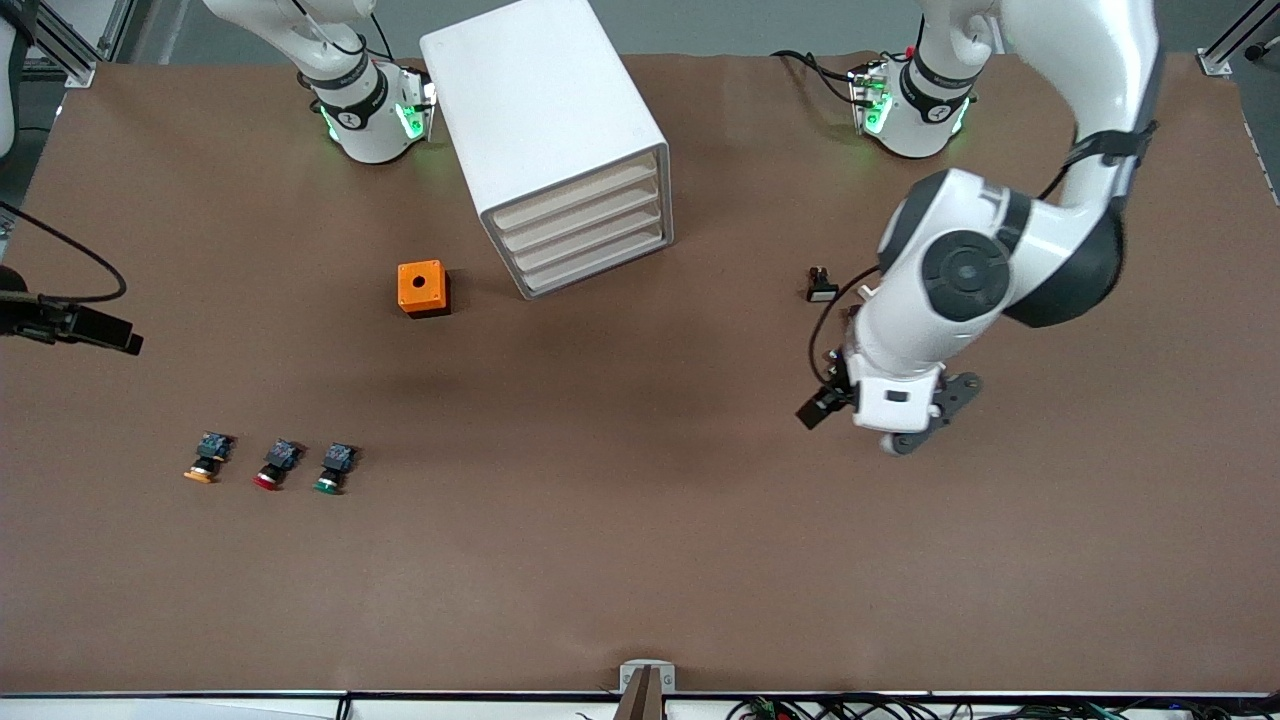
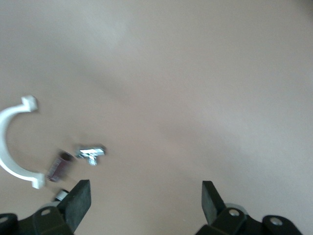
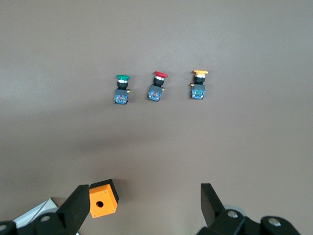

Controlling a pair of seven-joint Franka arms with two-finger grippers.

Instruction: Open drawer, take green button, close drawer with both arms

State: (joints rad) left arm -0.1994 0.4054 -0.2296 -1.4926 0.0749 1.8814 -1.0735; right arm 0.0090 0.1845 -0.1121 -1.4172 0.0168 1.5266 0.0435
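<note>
The white cabinet [image 1: 545,120] stands near the robots' bases, and its four cream drawer fronts [image 1: 585,235] all sit flush and shut. The green-capped button [image 1: 333,470] [image 3: 122,89] lies on the table toward the right arm's end, nearer to the front camera than the cabinet. My left gripper [image 2: 145,188] is open over bare table at the left arm's end, its hand [image 1: 895,395] held high. My right gripper [image 3: 145,191] is open and high up, at the left edge of the front view, looking down on the buttons with nothing between its fingers.
A red-capped button [image 1: 275,467] and an orange-capped one [image 1: 205,462] lie beside the green one. An orange cube with a hole [image 1: 423,288] sits by the cabinet. A small black part [image 1: 820,285] lies near the left hand. A white curved clip [image 2: 10,142] and small metal bits [image 2: 91,152] lie below it.
</note>
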